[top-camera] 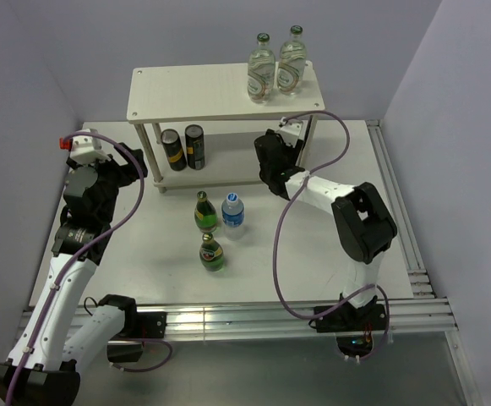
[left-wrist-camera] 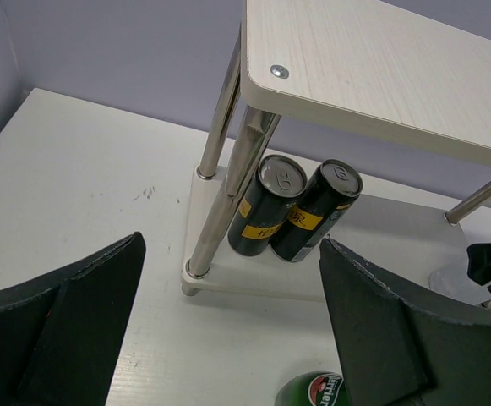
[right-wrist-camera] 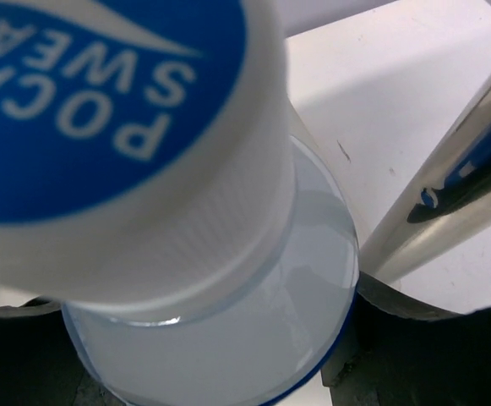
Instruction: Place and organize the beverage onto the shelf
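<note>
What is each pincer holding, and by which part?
The right pincer grips a Pocari Sweat bottle by its clear body, just below the cap. The left pincer is open and holds nothing.

shelf [left-wrist-camera: 380, 68], lower board: two black cans [left-wrist-camera: 266, 207] touching | green bottle [left-wrist-camera: 317, 391] nearby | gripper [left-wrist-camera: 231, 242] spread wide

We've got a white table [top-camera: 330, 271] boxed in on three sides by plain pale lavender-grey panels: a back wall [top-camera: 186, 34], a left wall [top-camera: 8, 127] and a right wall [top-camera: 465, 127]. Silver aluminium rails [top-camera: 253, 317] run along the table's near edge, and side rails [top-camera: 401, 220] run down its right edge. Past the near edge we see dull grey floor [top-camera: 253, 376]. The light's soft and even with faint shadows, plus a bright glare on the near rails.
</note>
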Controlling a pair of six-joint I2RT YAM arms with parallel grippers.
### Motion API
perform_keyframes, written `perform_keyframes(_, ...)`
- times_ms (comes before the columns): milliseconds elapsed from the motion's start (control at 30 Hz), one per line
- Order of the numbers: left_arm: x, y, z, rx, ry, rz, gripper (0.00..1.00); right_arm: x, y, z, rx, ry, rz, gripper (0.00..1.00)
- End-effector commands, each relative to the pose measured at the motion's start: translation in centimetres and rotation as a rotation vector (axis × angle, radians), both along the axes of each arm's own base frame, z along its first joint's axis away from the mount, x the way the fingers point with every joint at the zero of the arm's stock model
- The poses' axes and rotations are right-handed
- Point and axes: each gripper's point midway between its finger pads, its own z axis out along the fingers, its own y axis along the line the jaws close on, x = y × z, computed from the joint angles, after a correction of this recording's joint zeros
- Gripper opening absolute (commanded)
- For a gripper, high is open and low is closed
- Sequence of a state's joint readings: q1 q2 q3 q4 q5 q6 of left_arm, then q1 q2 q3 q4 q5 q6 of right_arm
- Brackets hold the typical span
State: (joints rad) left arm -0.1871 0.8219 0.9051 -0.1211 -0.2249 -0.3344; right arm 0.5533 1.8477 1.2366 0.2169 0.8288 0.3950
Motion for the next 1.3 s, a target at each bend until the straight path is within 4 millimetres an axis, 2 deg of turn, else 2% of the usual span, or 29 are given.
perform_keyframes(0, -0.2, -0.2, 1.8, 0.006, -0.049, -0.013, 0.91, 2.6, -0.3, 5.6, 0.050, -0.167, -0.061, 0.00)
perform_keyframes(200, -0.3, -0.1, 1.8, 0.007, -0.049, -0.010, 0.91, 3.4, -0.7, 5.4, 0.042, -0.162, -0.072, 0.02)
perform_keyframes(333, -0.3, -0.1, 1.9, 0.007, -0.050, -0.010, 0.91, 3.6, -0.6, 5.1, 0.040, -0.156, -0.062, 0.70)
perform_keyframes(400, -0.3, -0.1, 1.9, 0.007, -0.052, -0.010, 0.91, 3.6, -0.5, 4.9, 0.041, -0.150, -0.061, 0.89)
perform_keyframes(467, -0.3, -0.1, 1.8, 0.009, -0.050, -0.010, 0.91, 3.6, -0.6, 4.9, 0.039, -0.148, -0.061, 0.94)
perform_keyframes(500, -0.3, -0.1, 1.8, 0.007, -0.049, -0.010, 0.91, 3.5, -0.6, 4.8, 0.041, -0.144, -0.059, 1.00)
perform_keyframes(700, -0.3, -0.1, 2.0, 0.006, -0.053, -0.010, 0.91, 2.7, -0.6, 4.9, 0.064, -0.139, -0.047, 1.00)
perform_keyframes(1067, -0.5, 0.1, 2.0, 0.007, -0.056, -0.004, 0.91, -1.2, 0.3, 3.7, 0.109, -0.078, 0.031, 1.00)
perform_keyframes(1100, -0.6, 0.1, 2.1, 0.009, -0.058, -0.004, 0.91, -1.6, 0.5, 4.2, 0.120, -0.085, 0.045, 1.00)
perform_keyframes(1133, -0.6, 0.1, 2.2, 0.007, -0.059, -0.004, 0.91, -2.1, 0.7, 3.4, 0.121, -0.065, 0.067, 1.00)
perform_keyframes(1167, -0.6, 0.1, 2.1, 0.007, -0.059, -0.004, 0.91, -2.5, 1.0, 3.9, 0.136, -0.069, 0.096, 1.00)
perform_keyframes(1233, -0.7, 0.1, 2.1, 0.007, -0.061, -0.004, 0.91, -3.4, 1.6, 3.2, 0.137, -0.047, 0.150, 1.00)
perform_keyframes(1267, -0.7, 0.1, 2.2, 0.006, -0.062, -0.004, 0.91, -3.9, 2.2, 3.6, 0.155, -0.044, 0.194, 1.00)
